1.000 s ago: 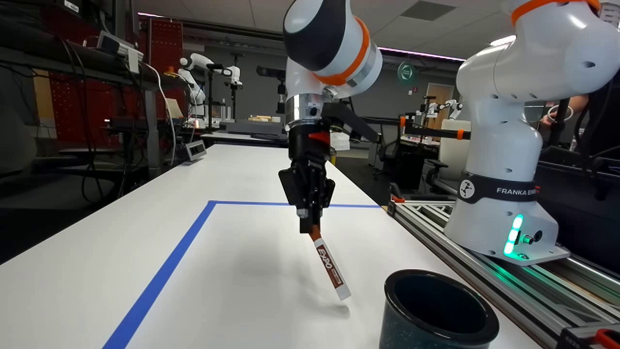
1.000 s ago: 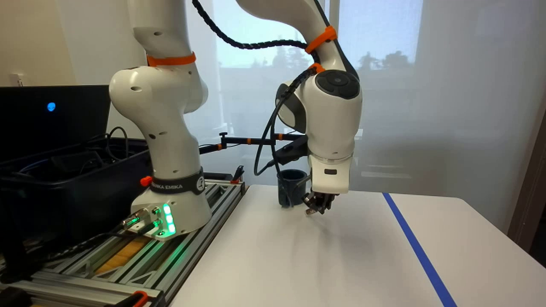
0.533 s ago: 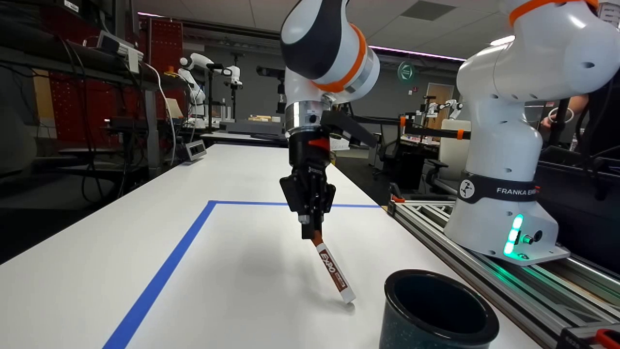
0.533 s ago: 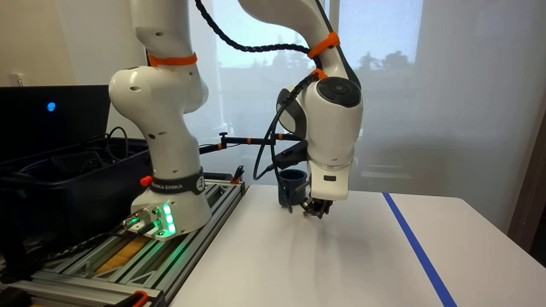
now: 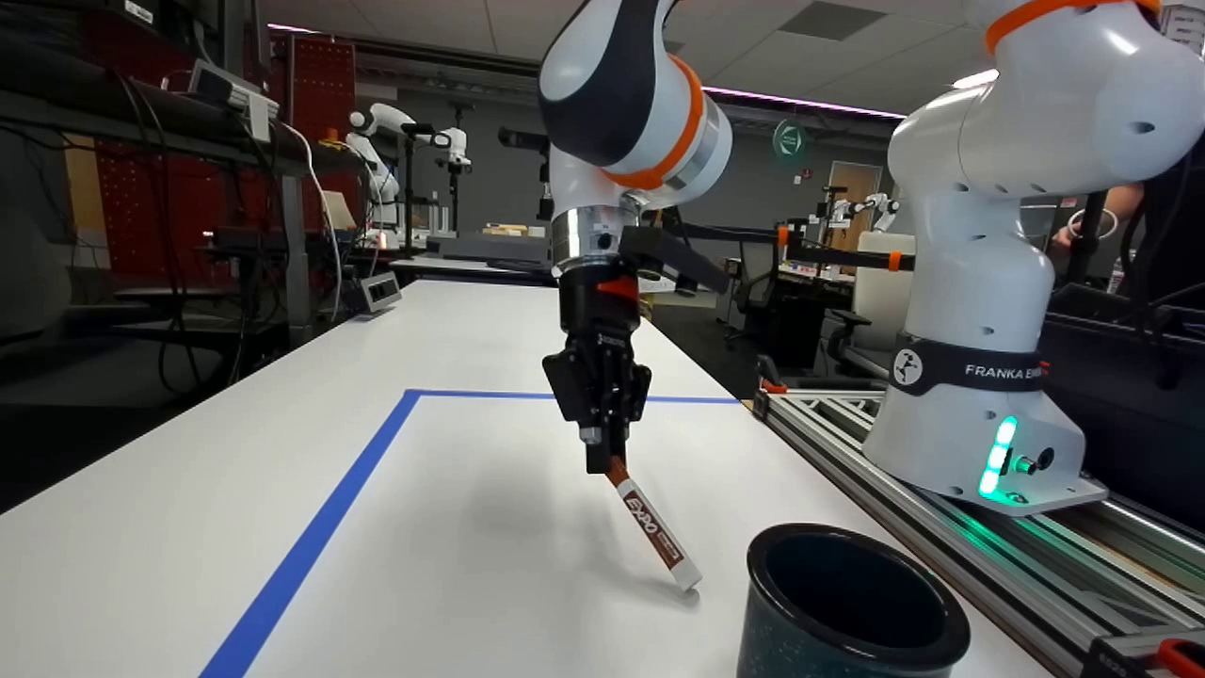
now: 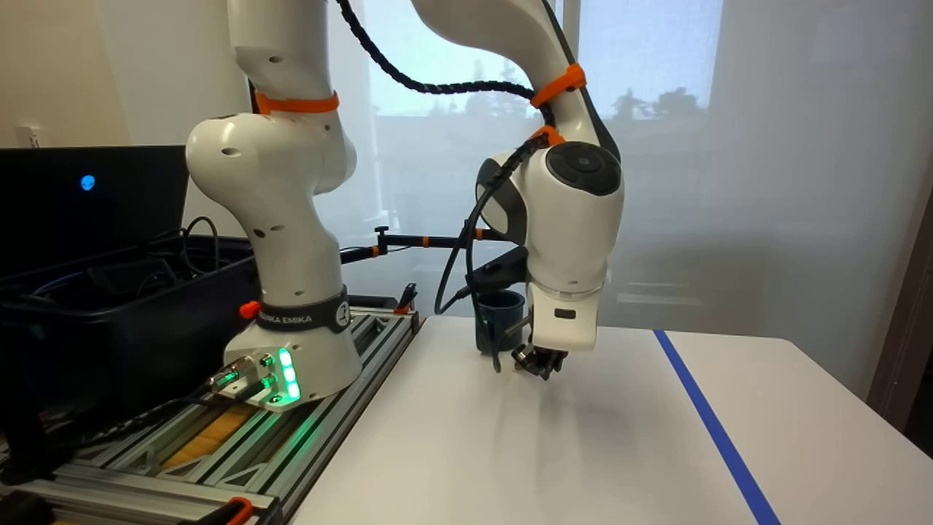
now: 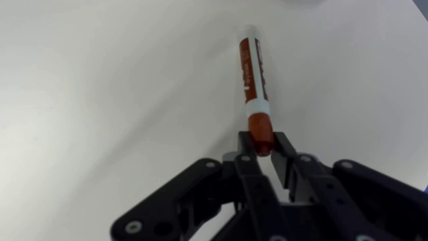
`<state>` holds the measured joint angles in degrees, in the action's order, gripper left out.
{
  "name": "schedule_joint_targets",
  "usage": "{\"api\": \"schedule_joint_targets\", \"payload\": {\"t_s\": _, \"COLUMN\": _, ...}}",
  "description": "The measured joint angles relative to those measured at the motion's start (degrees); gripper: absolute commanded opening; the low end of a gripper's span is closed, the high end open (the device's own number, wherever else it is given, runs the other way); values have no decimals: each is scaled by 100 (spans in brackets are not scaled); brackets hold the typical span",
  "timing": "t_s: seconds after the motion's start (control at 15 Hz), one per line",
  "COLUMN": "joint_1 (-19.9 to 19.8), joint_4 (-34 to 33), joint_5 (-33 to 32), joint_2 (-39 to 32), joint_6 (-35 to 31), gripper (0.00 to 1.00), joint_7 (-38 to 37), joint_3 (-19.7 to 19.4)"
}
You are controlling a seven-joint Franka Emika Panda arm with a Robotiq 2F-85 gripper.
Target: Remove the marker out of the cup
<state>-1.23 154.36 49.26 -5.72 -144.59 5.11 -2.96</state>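
Tool, lower than a second ago, clamps the marker by its red-brown end; white end slants closer to the surface, outside the cup, left of it in an exterior view.

The white table bears blue tape and the upright dark cup.

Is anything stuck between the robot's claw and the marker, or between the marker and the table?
Nothing visible: the gripper pinches the marker by its brown cap, and the table lies below its tilted white end. The cup stands off to the side.
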Motion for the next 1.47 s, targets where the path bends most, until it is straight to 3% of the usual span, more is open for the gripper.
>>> {"api": "schedule_joint_targets", "payload": {"t_s": 0.33, "joint_1": 0, "joint_4": -8, "joint_5": 0, "joint_2": -32, "joint_6": -8, "gripper": 90, "joint_7": 31, "joint_3": 35}}
{"api": "schedule_joint_targets", "payload": {"t_s": 0.47, "joint_1": 1, "joint_4": -32, "joint_5": -9, "joint_2": -22, "joint_6": -26, "gripper": 100, "joint_7": 38, "joint_3": 64}}
{"api": "schedule_joint_targets", "payload": {"t_s": 1.0, "joint_1": 167, "joint_4": -67, "joint_5": -652, "joint_2": 377, "joint_6": -212, "gripper": 100, "joint_7": -47, "joint_3": 377}}
{"api": "schedule_joint_targets", "payload": {"t_s": 1.2, "joint_1": 299, "joint_4": -26, "joint_5": -1516, "joint_2": 674, "joint_6": -324, "gripper": 100, "joint_7": -394, "joint_3": 532}}
{"api": "schedule_joint_targets", "payload": {"t_s": 1.47, "joint_1": 347, "joint_4": 143, "joint_5": -3388, "joint_2": 1110, "joint_6": -579, "gripper": 100, "joint_7": -1406, "joint_3": 723}}
